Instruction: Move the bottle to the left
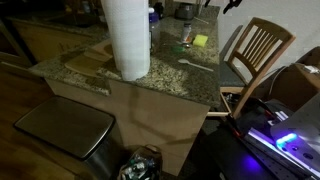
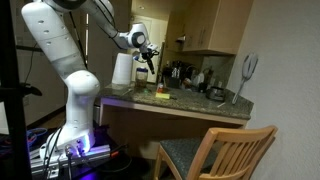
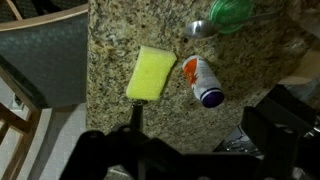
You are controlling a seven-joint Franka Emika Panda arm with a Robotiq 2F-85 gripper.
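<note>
The bottle stands upright on the granite counter. It is small and pale, with a reddish-orange bit at one end and a dark cap at the other. A yellow sponge lies just beside it. My gripper hovers above the counter near the bottle, open and empty, its dark fingers spread on either side. In an exterior view the gripper hangs above the counter next to the white paper-towel roll. The bottle is small but can be made out in both exterior views.
The tall white roll stands on the counter, with a blue-topped bottle behind it. A green object and a metal spoon lie past the bottle. A wooden chair stands at the counter's edge. A bin is on the floor.
</note>
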